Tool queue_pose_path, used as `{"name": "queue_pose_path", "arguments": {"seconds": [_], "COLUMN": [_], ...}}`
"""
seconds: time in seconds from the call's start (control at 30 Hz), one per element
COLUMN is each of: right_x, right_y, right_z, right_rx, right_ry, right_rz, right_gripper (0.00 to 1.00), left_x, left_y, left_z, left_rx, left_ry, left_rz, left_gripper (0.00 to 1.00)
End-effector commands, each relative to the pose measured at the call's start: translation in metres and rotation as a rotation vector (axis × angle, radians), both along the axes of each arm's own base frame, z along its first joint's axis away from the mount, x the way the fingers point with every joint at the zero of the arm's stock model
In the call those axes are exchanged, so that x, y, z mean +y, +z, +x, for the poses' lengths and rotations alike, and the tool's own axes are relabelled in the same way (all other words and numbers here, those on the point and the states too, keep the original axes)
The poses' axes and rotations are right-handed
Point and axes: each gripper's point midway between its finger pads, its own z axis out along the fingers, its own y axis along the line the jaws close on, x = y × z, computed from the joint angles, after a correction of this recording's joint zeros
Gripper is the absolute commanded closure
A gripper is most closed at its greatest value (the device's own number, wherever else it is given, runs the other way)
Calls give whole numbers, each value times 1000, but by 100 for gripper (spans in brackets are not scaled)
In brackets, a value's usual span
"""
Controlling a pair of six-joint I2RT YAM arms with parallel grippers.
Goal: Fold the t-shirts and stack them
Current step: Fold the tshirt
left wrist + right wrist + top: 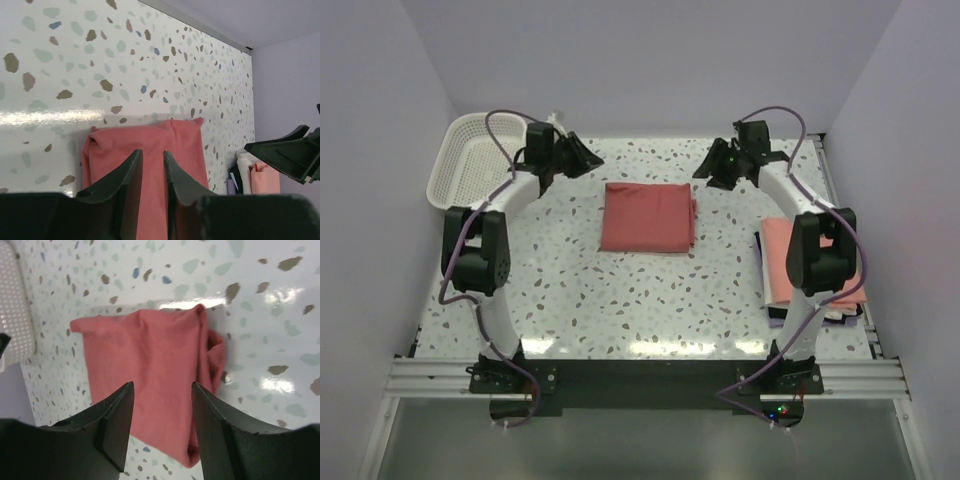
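Dusty red t-shirt [648, 217] lies folded flat on the speckled table [620, 310], below and between both sets of fingertips, touching neither. My left gripper [152, 155] has its fingers parted by a narrow gap, holding nothing; my right gripper [162, 387] stands wider apart (also empty-handed). Salmon t-shirts [778, 250] sit stacked well to the right of the right fingers, beside that arm

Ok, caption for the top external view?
Left gripper and right gripper open, flanking folded red t-shirt; folded stack at right, white basket back left.
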Motion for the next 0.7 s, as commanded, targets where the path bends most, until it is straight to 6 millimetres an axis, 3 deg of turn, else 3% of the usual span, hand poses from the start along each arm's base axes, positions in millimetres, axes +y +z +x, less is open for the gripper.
{"name": "queue_pose_path", "arguments": {"seconds": [0.0,0.03,0.13,0.23,0.27,0.47,0.57,0.67], "right_x": [41,48,74,86,86,77,66,59], "right_y": [34,34,17,-14,-33,-84,-102,-109], "right_z": [-19,-23,-35,-42,-47,-77,-92,-103], "right_rx": [-116,-115,-91,-31,11,116,164,173], "right_ry": [92,104,157,188,192,214,208,199], "right_rz": [15,23,46,78,78,37,11,-7], "right_gripper": [47,48,48,50,50,51,51,51], "left_x": [-35,-39,-55,-60,-61,-36,-26,-22], "left_y": [15,13,-18,-37,-51,-107,-120,-118], "left_z": [-10,-9,-5,0,3,16,17,17], "left_rx": [-67,-64,-14,-3,12,98,133,134], "left_ry": [-49,-51,-79,-87,-86,-18,-8,-5], "left_rz": [32,32,33,49,53,123,116,116], "left_gripper": [74,81,90,92,92,89,88,86]}}
